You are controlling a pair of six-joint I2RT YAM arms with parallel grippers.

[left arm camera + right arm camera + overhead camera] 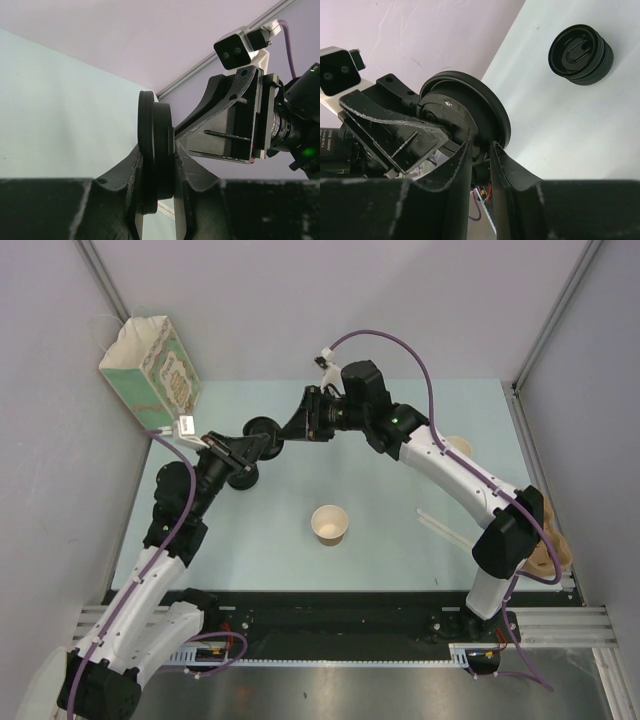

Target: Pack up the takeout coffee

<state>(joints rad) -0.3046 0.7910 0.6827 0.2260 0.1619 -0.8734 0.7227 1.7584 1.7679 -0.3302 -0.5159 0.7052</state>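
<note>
**Two claws on one lid, cup open on the table**

From above, the cup point(330, 524) stands upright and lidless on the table point(240, 540). Beyond it, up and to the left, both arms meet at a black lid point(265, 427) held on edge. Which claw has it? The top view can't say.

The left wrist camera can: the left gripper point(157, 157) is clamped across the lid, a finger on each face. Over on the right wrist view, the right gripper point(479, 150) pinches that lid's rim. This camera also picks up a stack of lids point(580, 54) sitting on the table; the top view shows part of it.

Far left of the cup and beyond it, a paper bag point(150, 370) stands open. Right of the cup lie pale sticks point(440, 523). Further back on that side, a tan rim point(458, 447) peeks out from behind the right arm.
</note>
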